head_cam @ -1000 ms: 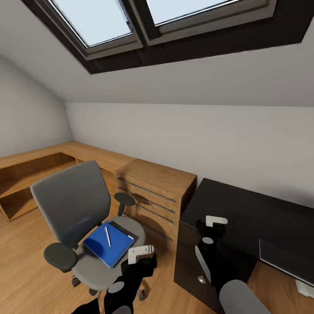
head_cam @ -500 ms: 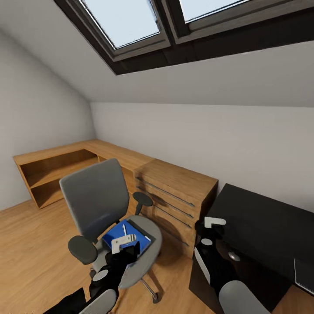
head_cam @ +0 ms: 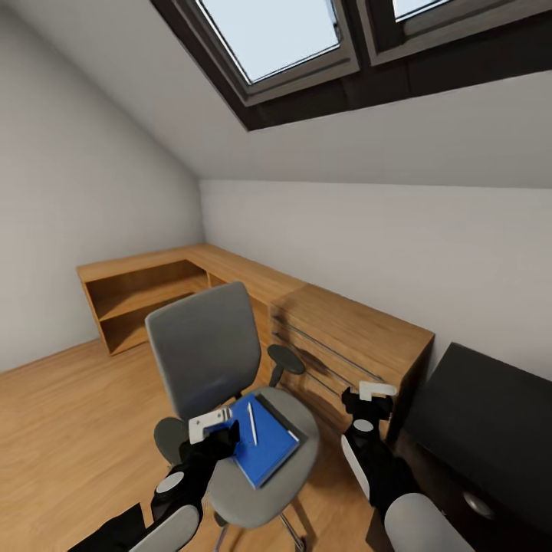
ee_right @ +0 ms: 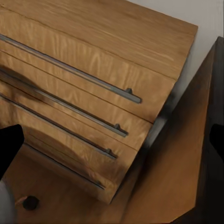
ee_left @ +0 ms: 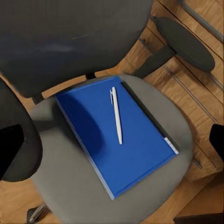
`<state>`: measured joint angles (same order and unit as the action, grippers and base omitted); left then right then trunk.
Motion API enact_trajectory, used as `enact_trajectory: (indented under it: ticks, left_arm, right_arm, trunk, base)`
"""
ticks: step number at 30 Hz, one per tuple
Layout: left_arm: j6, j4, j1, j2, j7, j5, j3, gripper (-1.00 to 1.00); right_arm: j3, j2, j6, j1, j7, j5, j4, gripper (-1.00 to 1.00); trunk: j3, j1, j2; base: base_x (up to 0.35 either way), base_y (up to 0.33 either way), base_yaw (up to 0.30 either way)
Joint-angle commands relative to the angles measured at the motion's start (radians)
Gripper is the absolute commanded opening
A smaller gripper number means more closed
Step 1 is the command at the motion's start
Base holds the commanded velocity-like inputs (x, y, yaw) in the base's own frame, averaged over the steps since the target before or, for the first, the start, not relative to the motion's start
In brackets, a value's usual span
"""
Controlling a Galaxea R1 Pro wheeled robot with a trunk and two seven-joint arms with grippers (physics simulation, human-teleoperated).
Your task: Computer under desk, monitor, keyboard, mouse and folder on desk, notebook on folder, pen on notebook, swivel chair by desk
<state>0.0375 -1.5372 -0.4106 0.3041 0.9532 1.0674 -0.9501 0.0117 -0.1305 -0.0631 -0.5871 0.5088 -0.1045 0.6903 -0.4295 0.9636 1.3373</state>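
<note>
The grey swivel chair stands in the middle of the head view. On its seat lies a blue notebook with a white pen on top. The dark edge of the folder peeks out beneath the notebook. My left gripper hovers open well above the seat, beside the notebook's left edge. In the left wrist view the notebook and pen lie between the dark fingertips. My right gripper hangs open, apart from the chair, near the black desk.
A wooden drawer unit stands between the chair and the desk, and the right wrist view looks at its drawers. A low wooden shelf runs along the left wall. Bare wooden floor lies to the left.
The head view has swung left, so chair and desk sit further right in the picture. My left gripper, earlier at the notebook's right, is now at its left edge.
</note>
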Motion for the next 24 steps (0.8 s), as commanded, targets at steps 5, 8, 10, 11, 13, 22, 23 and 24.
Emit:
enact_trajectory:
  ticks: [5,8,10,11,13,22,23,24]
  left_arm:
    - [0.004,0.000,-0.002,0.001,0.006,0.003,-0.001,1.00]
    - [0.004,0.001,-0.002,0.001,0.006,0.003,-0.001,1.00]
    - [0.003,0.002,-0.002,0.002,0.007,0.005,0.000,1.00]
    - [0.001,0.003,-0.002,0.003,0.008,0.007,0.001,1.00]
    - [-0.016,0.004,-0.001,0.009,0.008,0.018,0.001,1.00]
    - [-0.059,0.008,-0.001,0.052,0.007,0.078,0.064,1.00]
    - [-0.060,0.008,-0.002,0.059,0.007,0.082,0.067,1.00]
    - [-0.061,0.009,-0.001,0.066,0.008,0.086,0.070,1.00]
  right_arm:
    - [0.006,0.000,-0.001,0.000,0.005,-0.009,-0.016,1.00]
    - [0.008,-0.001,0.012,0.000,0.005,-0.009,-0.028,1.00]
    - [0.009,-0.001,0.019,0.000,0.005,-0.009,-0.033,1.00]
    - [0.009,-0.001,0.020,0.000,0.005,-0.009,-0.034,1.00]
    - [0.009,-0.001,0.021,0.000,0.005,-0.009,-0.035,1.00]
    - [0.009,-0.001,0.022,0.000,0.001,-0.009,-0.037,1.00]
    - [0.009,-0.001,0.022,0.000,-0.001,-0.009,-0.040,1.00]
    - [0.009,-0.001,0.022,0.000,-0.002,-0.009,-0.043,1.00]
  trunk:
    - [-0.001,0.000,0.001]
    - [-0.001,0.000,0.001]
    - [-0.001,0.000,0.001]
    - [-0.001,0.000,0.001]
    - [-0.001,0.000,0.001]
    - [-0.001,0.000,0.001]
    - [-0.001,0.000,0.001]
    - [-0.001,0.000,0.001]
  base:
    - [0.003,0.001,0.277]
    - [0.001,0.000,0.278]
    - [0.000,0.000,0.278]
    - [0.000,0.000,0.278]
    - [0.000,0.000,0.278]
    - [0.000,0.000,0.278]
    - [0.000,0.000,0.278]
    - [0.000,0.000,0.278]
